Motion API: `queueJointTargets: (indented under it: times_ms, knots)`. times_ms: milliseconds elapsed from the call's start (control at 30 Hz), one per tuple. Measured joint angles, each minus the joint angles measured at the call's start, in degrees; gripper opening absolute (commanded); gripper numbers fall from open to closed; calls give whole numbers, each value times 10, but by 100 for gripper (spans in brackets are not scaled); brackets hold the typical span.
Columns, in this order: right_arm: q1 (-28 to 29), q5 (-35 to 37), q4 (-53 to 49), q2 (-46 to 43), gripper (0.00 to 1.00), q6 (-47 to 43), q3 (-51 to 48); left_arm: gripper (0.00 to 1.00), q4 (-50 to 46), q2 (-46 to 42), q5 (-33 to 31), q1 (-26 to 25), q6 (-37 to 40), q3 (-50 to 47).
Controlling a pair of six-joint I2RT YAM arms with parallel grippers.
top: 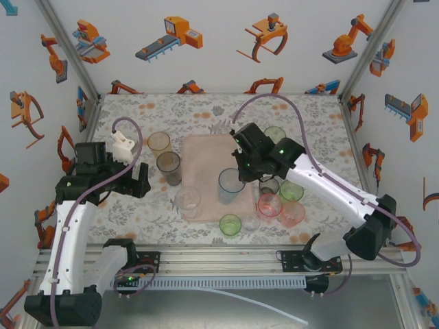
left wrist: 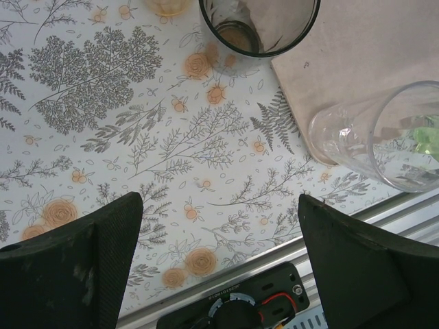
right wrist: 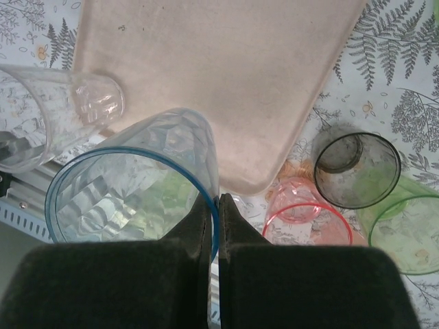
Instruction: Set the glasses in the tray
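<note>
Seen from above, my right arm runs from its base at the lower right up and leftward to mid-frame, with the wrist bent down over the tray (top: 206, 154). The right gripper (top: 237, 179) is pinched narrow on the rim of a blue glass (top: 230, 186), one finger inside and one outside, as its wrist view shows plainly. The glass leans over the tray's lower right part. I cannot tell whether its base touches the tray. My left arm rises along the left edge of the frame and bends rightward. The left gripper (top: 140, 179) is spread wide and holds nothing, above the table (top: 137, 214) left of the tray. A grey glass (top: 169, 166) and a clear glass (top: 187, 201) stand near it, at the tray's left edge.
</note>
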Motion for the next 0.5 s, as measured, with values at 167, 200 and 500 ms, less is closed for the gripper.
queueJointTargets:
  times_ms: [167, 200, 500]
  knots:
    - [12, 3, 16, 36, 1, 0, 0, 86, 0, -2, 2, 5, 0, 0]
    - [15, 3, 18, 44, 1, 0, 0, 86, 0, -2, 2, 5, 0, 0]
    - [34, -1, 40, 90, 2, 0, 0, 86, 0, -5, 3, 9, -2, 0]
